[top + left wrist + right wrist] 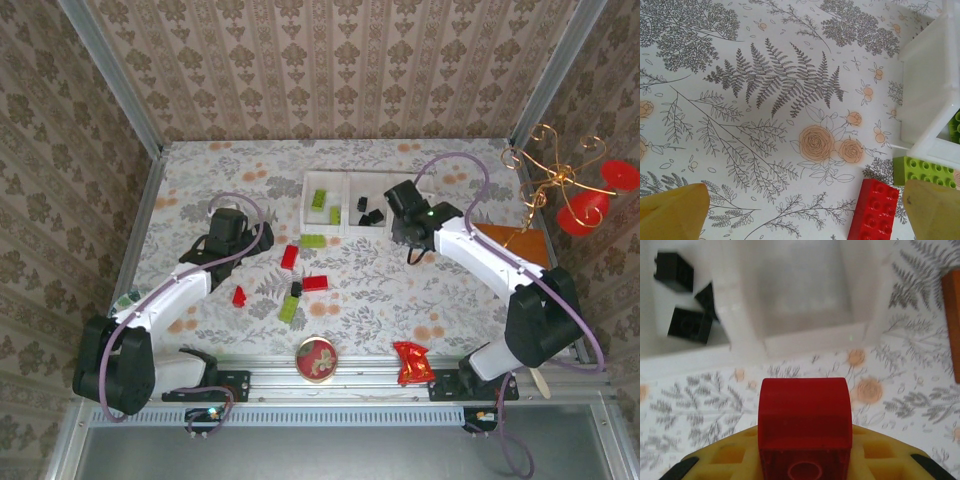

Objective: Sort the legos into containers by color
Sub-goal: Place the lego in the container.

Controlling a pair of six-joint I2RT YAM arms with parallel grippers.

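- Left gripper (804, 205): yellow-padded jaws spread to their widest, holding nothing. It hangs over the left-centre of the tabletop, just off the near-left corner of the tray.
- Loose legos on mid-tabletop, between the tray and the near edge: three red oblong plastic bricks (289, 257), two lime-green oblong plastic bricks (313, 241) and one tiny black plastic brick (296, 289). None is sorted.
- White rectangular plastic tray (930, 75) of three square compartments, towards the far edge:
  - left compartment: two lime-green sorted bricks (318, 198);
  - middle compartment: three black sorted bricks (689, 325);
  - right compartment: bare, as far as the right wrist view shows.
- Right gripper (804, 462): jaws drawn narrow, clamped on a red held brick (804, 415). It is poised just short of the tray's near wall, facing the right compartment.
- Progress, as judged: about halfway. Green and black are begun and no red is placed. The held brick and six loose ones remain.
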